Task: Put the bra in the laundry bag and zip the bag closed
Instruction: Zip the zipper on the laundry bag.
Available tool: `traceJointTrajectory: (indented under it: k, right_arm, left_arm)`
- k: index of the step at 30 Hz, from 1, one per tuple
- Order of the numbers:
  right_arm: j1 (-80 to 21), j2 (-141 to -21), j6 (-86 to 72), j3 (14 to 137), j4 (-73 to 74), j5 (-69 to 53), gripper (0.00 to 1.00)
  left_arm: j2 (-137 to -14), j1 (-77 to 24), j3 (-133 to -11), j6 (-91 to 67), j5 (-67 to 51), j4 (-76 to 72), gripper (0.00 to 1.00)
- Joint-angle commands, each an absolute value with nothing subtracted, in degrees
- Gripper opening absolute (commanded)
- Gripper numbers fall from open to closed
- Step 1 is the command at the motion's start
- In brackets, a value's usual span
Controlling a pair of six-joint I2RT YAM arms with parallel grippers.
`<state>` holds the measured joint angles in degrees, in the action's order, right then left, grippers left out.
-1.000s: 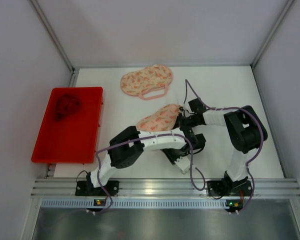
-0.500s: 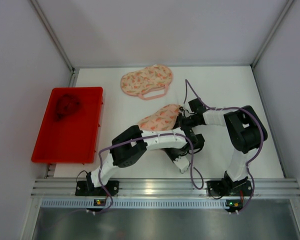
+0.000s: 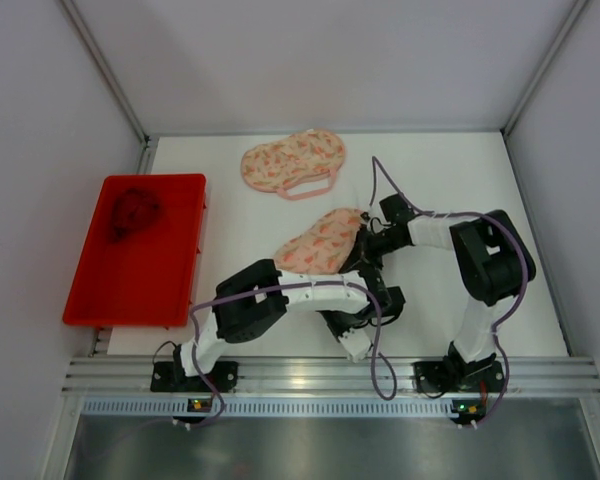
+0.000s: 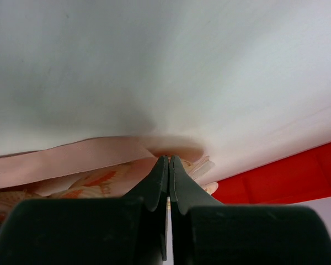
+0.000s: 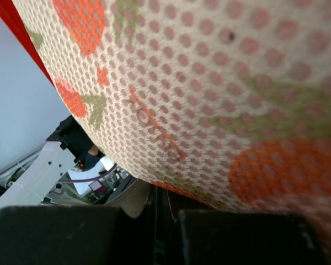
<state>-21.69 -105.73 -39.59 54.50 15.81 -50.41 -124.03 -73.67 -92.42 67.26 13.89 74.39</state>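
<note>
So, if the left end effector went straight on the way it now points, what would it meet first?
The pink edge of the laundry bag, right at the tips of the left end effector; depth beyond is unclear.

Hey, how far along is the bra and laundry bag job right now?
Nothing looks finished: the bra lies in the red tray. In hand: the left gripper and right gripper, jaws shut, pinch the laundry bag at mid-table, likely to open it. Remaining: load the bra, then zip the bag closed.
</note>
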Motion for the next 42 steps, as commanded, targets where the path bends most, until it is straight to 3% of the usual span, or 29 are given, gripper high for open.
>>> traceJointTrajectory:
  k: [1,10,11,12,14,15,18,21,26,32,35,41,42]
  right_arm:
    - [-19.60,-107.40,-36.74,57.91,17.40,-47.99,0.00]
    - [-18.81,-108.46,-32.26,64.50,23.53,-51.41,0.00]
    - [-18.90,-108.20,-30.17,65.38,25.47,-51.85,0.05]
    - [-18.81,-107.76,-28.84,66.17,27.32,-52.12,0.19]
    - [-18.63,-105.74,-25.16,67.76,32.92,-52.12,0.35]
    - [-18.46,-104.43,-24.18,68.11,35.05,-51.95,0.51]
    - [-17.32,-102.84,-20.05,68.73,41.03,-51.33,0.64]
    - [-16.61,-102.48,-15.92,68.73,45.87,-50.45,0.70]
    - [-17.05,-101.43,-19.06,61.62,41.41,-55.53,0.77]
    - [-19.42,-103.53,-20.65,59.94,37.44,-58.35,0.66]
    - [-19.60,-104.94,-20.74,60.47,37.27,-58.80,0.53]
    - [-19.16,-105.91,-19.60,62.14,38.57,-57.75,0.00]
    - [-18.46,-106.17,-19.16,62.83,39.19,-57.66,0.00]
  left_arm:
    - [-119.27,-76.02,-90.88,65.31,10.02,78.40,0.00]
    - [-119.18,-76.91,-91.58,61.00,11.33,71.83,0.00]
    - [-119.88,-76.30,-92.45,60.56,11.95,71.20,0.00]
    - [-120.49,-75.94,-94.72,59.51,12.82,70.67,0.00]
    - [-122.69,-74.98,-97.63,58.63,13.01,70.23,0.00]
    - [-123.39,-74.71,-100.52,57.40,13.27,70.05,0.00]
    - [-126.03,-73.92,-103.88,56.25,13.62,70.14,0.00]
    - [-127.35,-73.65,-106.34,55.64,13.80,69.44,0.00]
    - [-128.50,-73.39,-108.37,55.28,14.94,67.77,0.00]
    - [-128.15,-73.21,-109.51,53.80,14.51,66.10,0.00]
    - [-126.57,-73.39,-109.16,52.83,13.01,65.48,0.00]
    - [-123.93,-75.32,-106.62,52.12,10.73,65.65,0.00]
    - [-123.66,-75.67,-105.48,51.95,10.03,65.65,0.00]
